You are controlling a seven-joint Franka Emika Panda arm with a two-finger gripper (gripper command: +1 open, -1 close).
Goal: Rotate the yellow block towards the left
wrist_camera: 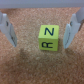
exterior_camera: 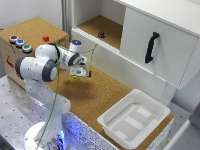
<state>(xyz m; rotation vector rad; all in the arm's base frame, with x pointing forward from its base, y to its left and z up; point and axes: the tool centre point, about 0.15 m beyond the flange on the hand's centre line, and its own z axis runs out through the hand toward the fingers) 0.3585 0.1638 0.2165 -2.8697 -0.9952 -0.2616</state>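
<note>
A cork-topped workbench runs under a white cabinet with a black handle, and the arm reaches out over the middle of the cork. At the exterior view's left stands a cork-covered box carrying coloured buttons and a small red block; a small dark purple block sits in the open shelf of the cabinet, and a white tray lies at the exterior view's lower right.

The yellow block rests on the cork directly beneath the gripper. In the wrist view it shows dark letters on two faces and lies between the two fingers with cork visible on both sides — the jaws stand spread and nothing is held. In the exterior view only a sliver of the yellow block peeks out below the hand, so the wrist view is the better guide to the gap.

As for progress, the approach looks done: the gripper is over the block, which is off-centre, close to the right finger. The block itself appears untouched so far, sitting slightly askew to the finger line. What is left, by my reading, is the whole of the actual work — lowering the last bit, closing on the cube, turning it to the left and letting go. The fingertips are not yet low enough to grip.
</note>
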